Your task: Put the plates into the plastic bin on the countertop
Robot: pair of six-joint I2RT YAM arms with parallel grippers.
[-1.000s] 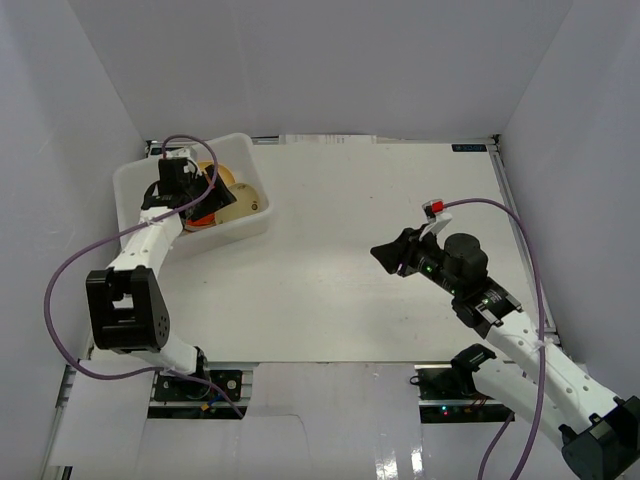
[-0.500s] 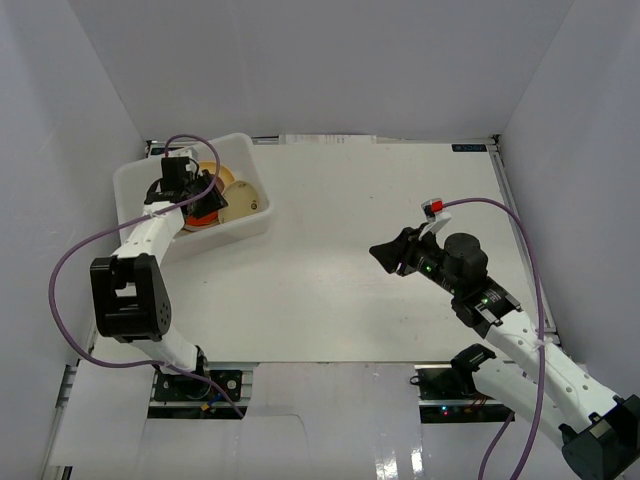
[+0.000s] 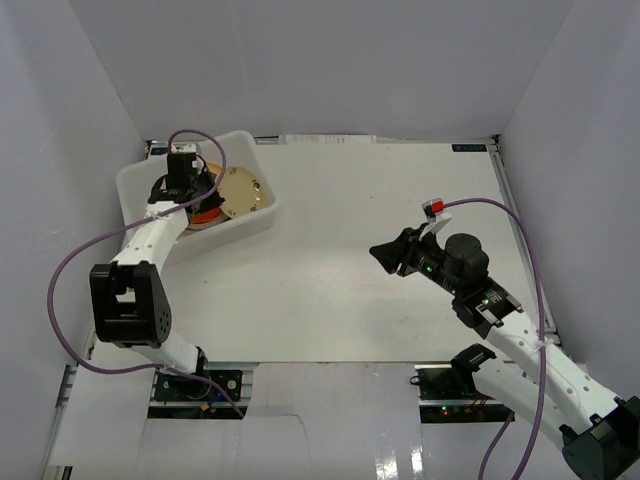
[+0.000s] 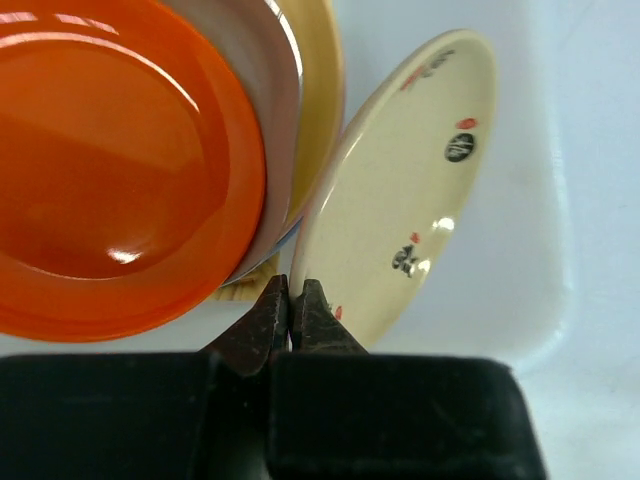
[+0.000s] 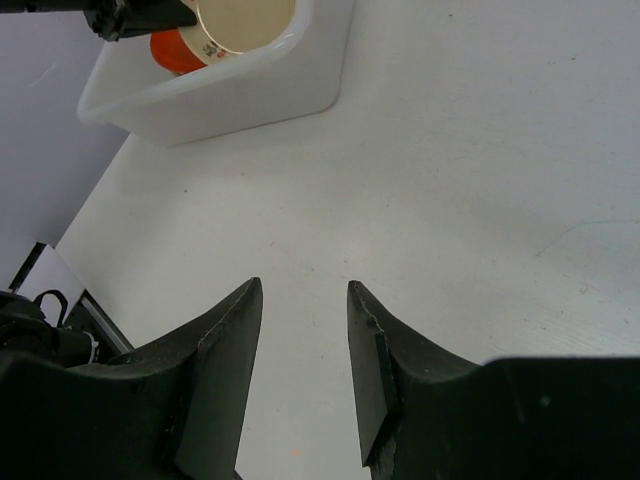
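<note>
The plastic bin (image 3: 252, 226) stands at the far left of the countertop (image 3: 350, 290). Inside it, an orange plate (image 4: 110, 170) tops a stack over a pinkish plate and a yellow one (image 4: 326, 90). Beside the stack a cream plate (image 4: 400, 190) with small dark and red marks stands tilted on edge. My left gripper (image 4: 293, 300) is shut on this cream plate's lower rim. From above, the cream plate (image 3: 245, 190) leans over the bin's right side. My right gripper (image 5: 303, 290) hovers open over bare countertop at mid right, holding nothing.
White walls enclose the countertop on three sides. The bin's wall (image 4: 560, 250) rises close to the right of the held plate. A purple cable (image 3: 75, 260) loops off the left arm, another (image 3: 520, 250) off the right arm.
My left gripper has shut on the cream plate's rim and shifted the tilted plate a little in the bin. The right arm has not moved.
</note>
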